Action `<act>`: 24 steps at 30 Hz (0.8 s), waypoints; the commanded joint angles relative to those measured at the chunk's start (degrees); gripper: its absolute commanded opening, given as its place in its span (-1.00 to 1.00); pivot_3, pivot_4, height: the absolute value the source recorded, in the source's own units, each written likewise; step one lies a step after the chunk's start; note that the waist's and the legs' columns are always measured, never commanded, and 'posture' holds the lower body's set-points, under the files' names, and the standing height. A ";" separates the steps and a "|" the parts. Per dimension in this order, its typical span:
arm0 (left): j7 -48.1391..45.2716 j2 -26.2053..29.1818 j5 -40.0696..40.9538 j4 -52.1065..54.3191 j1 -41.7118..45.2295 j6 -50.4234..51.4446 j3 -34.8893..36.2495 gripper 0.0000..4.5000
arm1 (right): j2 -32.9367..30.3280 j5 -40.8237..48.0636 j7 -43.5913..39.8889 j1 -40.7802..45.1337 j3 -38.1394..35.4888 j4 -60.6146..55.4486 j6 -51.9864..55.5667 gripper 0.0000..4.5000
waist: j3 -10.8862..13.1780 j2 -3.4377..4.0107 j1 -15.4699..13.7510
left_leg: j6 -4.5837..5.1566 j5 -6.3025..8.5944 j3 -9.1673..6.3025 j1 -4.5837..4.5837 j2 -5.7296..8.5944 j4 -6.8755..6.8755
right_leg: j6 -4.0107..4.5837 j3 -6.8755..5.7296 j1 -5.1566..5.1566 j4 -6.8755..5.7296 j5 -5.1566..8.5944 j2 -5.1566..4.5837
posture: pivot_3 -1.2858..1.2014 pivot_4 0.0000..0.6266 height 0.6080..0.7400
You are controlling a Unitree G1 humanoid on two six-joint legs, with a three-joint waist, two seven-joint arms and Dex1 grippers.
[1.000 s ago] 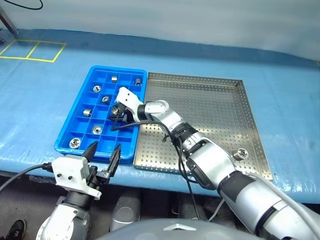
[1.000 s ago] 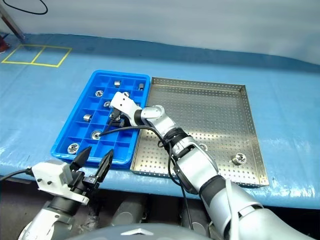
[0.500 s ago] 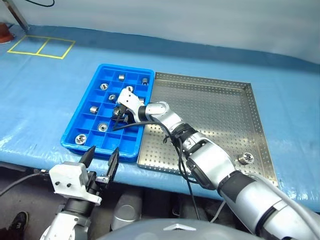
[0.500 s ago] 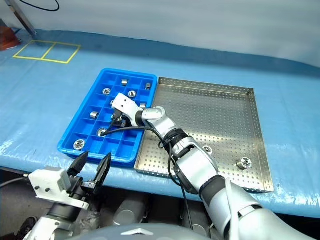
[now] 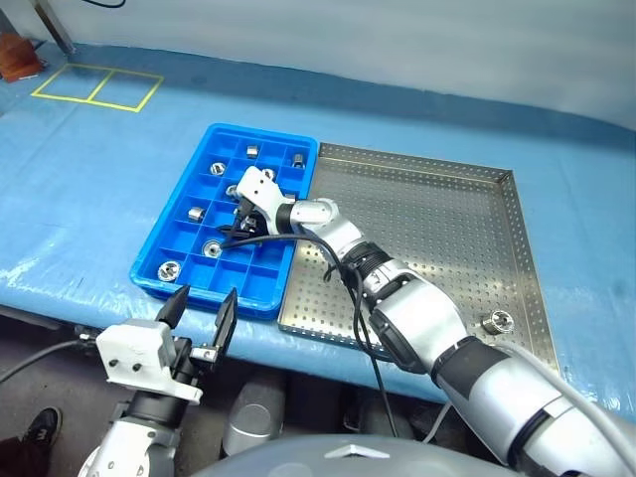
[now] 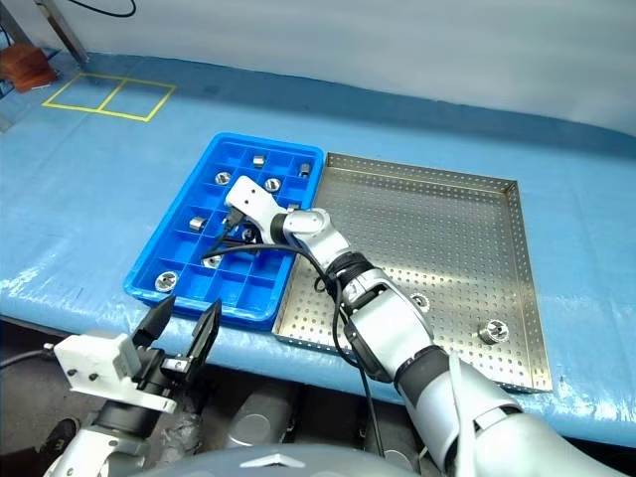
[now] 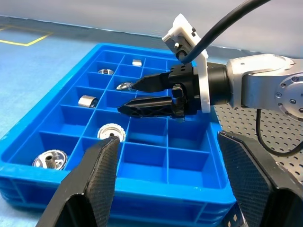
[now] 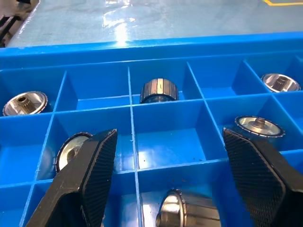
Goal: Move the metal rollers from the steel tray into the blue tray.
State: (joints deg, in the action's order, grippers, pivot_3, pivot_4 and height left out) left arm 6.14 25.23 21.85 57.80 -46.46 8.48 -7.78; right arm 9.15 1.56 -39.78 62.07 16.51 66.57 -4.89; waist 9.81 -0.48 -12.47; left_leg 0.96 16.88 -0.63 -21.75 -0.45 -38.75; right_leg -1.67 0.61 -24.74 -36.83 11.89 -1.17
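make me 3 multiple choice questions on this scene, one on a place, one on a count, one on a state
1. Where is the right gripper?
A. over the steel tray
B. over the blue tray
C. beyond the table's far edge

2. How many metal rollers lie in the steel tray in the right eye view?
A. none
B. five
C. two

3. What state is the left gripper in?
A. open and empty
B. shut on a roller
C. shut on the tray rim

Answers:
1 B, its fingers hang over the blue compartments.
2 C, one roller sits near the tray's near right corner and another beside the right arm.
3 A, its fingers stand apart with nothing between them.
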 commanded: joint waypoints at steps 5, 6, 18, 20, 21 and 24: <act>-2.90 2.03 5.95 2.20 9.55 7.89 3.13 0.60 | 3.52 4.88 -0.98 -1.63 -2.44 -25.03 3.58 0.66 | 0.09 0.06 1.37 | -0.04 -0.02 -0.10 -0.07 -0.01 -0.01 | -0.02 -0.08 -0.01 -0.01 -0.02 0.02 | 0.30 -0.52 1.00; -3.81 2.45 7.27 1.68 12.17 9.20 4.17 0.60 | 0.12 4.61 -0.53 -4.39 -2.47 -32.04 6.06 0.66 | 0.09 0.05 1.75 | -0.05 -0.02 -0.17 -0.06 0.00 -0.01 | -0.03 -0.11 0.02 -0.01 -0.03 0.02 | 0.27 -0.52 1.00; -11.80 4.80 11.95 -13.76 39.75 22.85 8.08 0.60 | -30.22 -4.25 8.14 -35.93 -9.00 -81.02 38.84 0.66 | -0.08 0.09 11.32 | -0.20 -0.15 -0.71 -0.08 0.58 -0.36 | -0.32 -0.18 0.42 -0.05 -0.23 -0.41 | -0.03 -0.52 1.00; -13.74 4.83 11.94 -15.24 42.63 23.69 7.73 0.60 | -31.97 -4.53 8.82 -39.77 -9.02 -84.92 42.24 0.66 | -0.09 0.09 13.65 | -0.18 -0.13 -0.55 0.02 0.47 -0.25 | -0.29 -0.07 0.38 -0.10 -0.22 -0.36 | -0.07 -0.52 1.00; -14.53 4.64 12.01 -15.84 43.93 24.05 7.48 0.60 | -32.32 -4.18 9.01 -41.47 -9.13 -86.72 43.63 0.66 | -0.09 0.09 14.64 | -0.09 -0.07 -0.47 0.03 0.39 -0.23 | -0.27 -0.01 0.33 -0.12 -0.22 -0.32 | -0.08 -0.52 1.00; -16.94 3.60 11.50 -17.96 48.24 25.10 4.98 0.60 | -31.08 -1.19 9.28 -47.25 -9.38 -94.41 48.58 0.66 | -0.09 0.09 16.69 | 0.06 0.02 -0.28 0.03 0.07 -0.21 | -0.24 0.12 0.20 -0.19 -0.24 -0.25 | -0.11 -0.52 1.00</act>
State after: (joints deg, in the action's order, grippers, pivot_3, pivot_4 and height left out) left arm -9.25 29.25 33.82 39.65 0.70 33.42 -1.89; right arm -22.98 -1.65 -30.78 15.24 7.28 -21.72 41.89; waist 9.72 -0.39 4.22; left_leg 1.04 16.91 -0.92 -21.70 -0.40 -38.97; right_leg -1.91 0.76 -24.53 -37.03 11.63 -1.40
